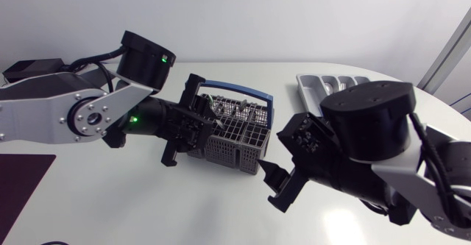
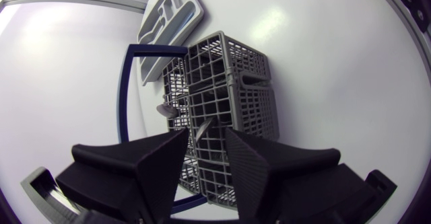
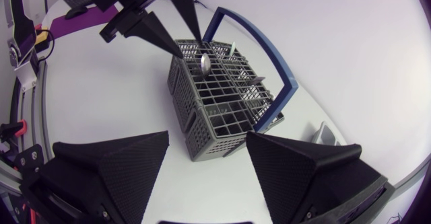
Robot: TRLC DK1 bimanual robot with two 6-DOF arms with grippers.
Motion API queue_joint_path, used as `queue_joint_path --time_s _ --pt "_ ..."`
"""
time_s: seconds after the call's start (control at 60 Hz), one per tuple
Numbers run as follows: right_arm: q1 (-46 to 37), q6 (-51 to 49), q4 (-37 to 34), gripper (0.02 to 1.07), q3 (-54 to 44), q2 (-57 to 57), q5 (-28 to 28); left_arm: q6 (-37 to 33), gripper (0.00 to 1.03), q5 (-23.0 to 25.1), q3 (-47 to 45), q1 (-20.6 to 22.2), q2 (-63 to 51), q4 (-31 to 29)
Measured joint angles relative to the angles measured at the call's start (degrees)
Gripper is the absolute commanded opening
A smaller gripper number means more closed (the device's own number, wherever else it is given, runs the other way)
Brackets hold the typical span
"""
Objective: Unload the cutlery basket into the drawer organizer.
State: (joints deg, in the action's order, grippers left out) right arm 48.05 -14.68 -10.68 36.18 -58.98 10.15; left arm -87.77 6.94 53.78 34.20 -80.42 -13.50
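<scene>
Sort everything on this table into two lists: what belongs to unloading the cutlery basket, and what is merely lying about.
Belongs to the job:
cutlery basket
spoon standing in the basket
drawer organizer beyond the basket

Lying about:
dark purple mat at the table's edge, under the left arm's side

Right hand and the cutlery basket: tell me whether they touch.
Apart. The right wrist view shows bare table between each finger of the open right hand and the cutlery basket.
</scene>
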Motion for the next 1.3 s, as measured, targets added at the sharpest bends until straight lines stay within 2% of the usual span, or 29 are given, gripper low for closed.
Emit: queue_joint_path --time_s 0.3,0.717,0.917,1.133,1.3 --pt "0.3 -1.7 5.5 0.85 -2.2 -4.5 -1.0 -9.7 0.49 -1.5 1.9 -0.8 -3.1 0.5" --pt "0.1 -2.1 9.2 0.85 -4.6 -6.1 -2.0 -14.3 0.48 -2.8 4.8 0.0 -6.9 0.9" --pt "-0.6 -2.1 9.5 0.85 -4.9 -6.1 -2.5 -14.8 0.32 -3.0 5.9 0.4 -8.6 1.0" --pt "-1.0 -2.5 9.6 0.85 -6.0 -6.1 -2.5 -15.6 0.04 -3.2 5.9 0.6 -10.0 1.2" --pt "-1.1 -2.5 9.6 0.85 -6.3 -6.1 -2.5 -15.6 0.03 -3.2 5.9 0.9 -10.3 2.0"
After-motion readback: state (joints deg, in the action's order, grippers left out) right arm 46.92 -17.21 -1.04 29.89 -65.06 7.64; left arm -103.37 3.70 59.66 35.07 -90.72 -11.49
